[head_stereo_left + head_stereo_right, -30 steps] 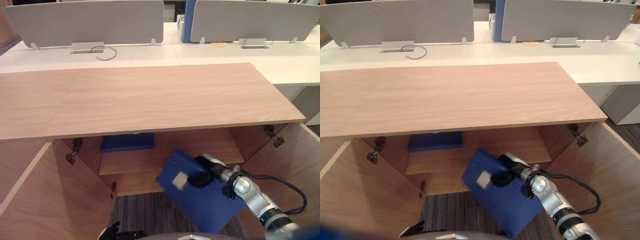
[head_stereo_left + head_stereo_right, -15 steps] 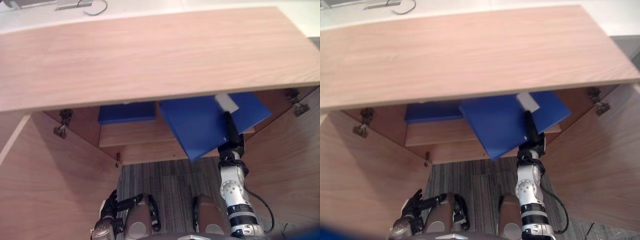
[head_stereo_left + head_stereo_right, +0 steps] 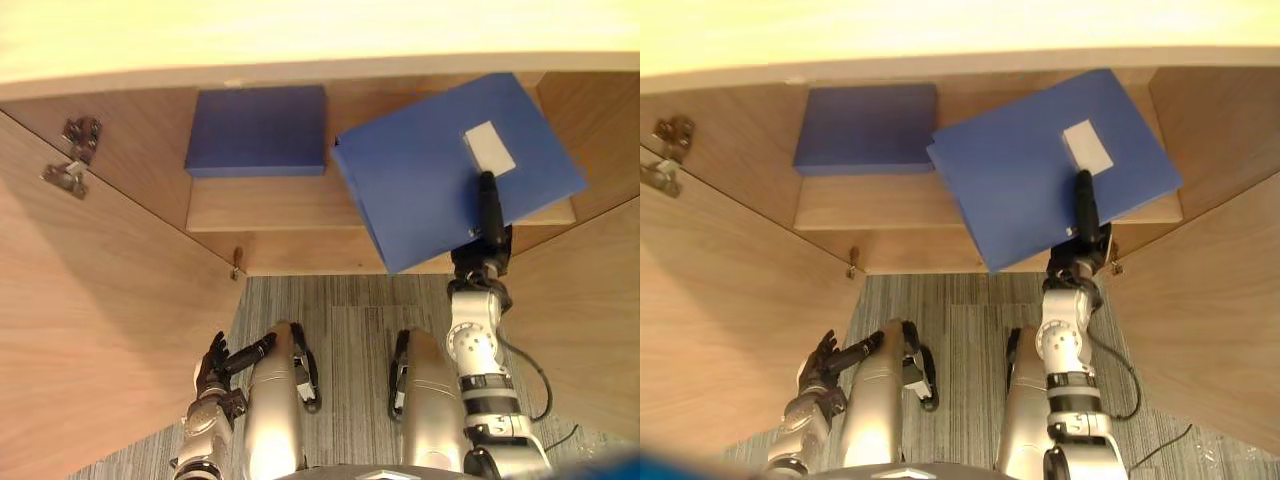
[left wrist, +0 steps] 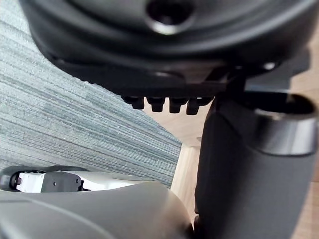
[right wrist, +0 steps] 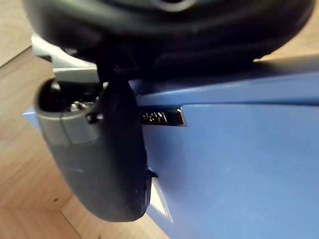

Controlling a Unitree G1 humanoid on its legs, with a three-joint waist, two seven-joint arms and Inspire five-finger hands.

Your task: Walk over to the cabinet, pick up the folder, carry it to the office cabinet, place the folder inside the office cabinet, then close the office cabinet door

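The blue folder (image 3: 430, 180) with a white label lies slanted over the right part of the wooden shelf (image 3: 280, 205) inside the open cabinet, its near corner jutting past the shelf's front edge. My right hand (image 3: 487, 262) is shut on that near edge, with the thumb (image 3: 1083, 205) pressed flat on the cover. In the right wrist view the thumb (image 5: 107, 159) rests on the folder (image 5: 239, 164); the fingers underneath are hidden. My left hand (image 3: 213, 365) hangs low by the floor, open and holding nothing.
A second blue folder (image 3: 258, 130) lies flat on the shelf's left part. The left door (image 3: 100, 330) and the right door (image 3: 590, 320) stand open on either side. The cabinet's top board (image 3: 300, 35) overhangs. Grey carpet (image 3: 350, 330) lies below.
The camera has tipped down towards the cabinet's inside. My right hand has lifted the folder from low in front of the cabinet and pushed it over the shelf.
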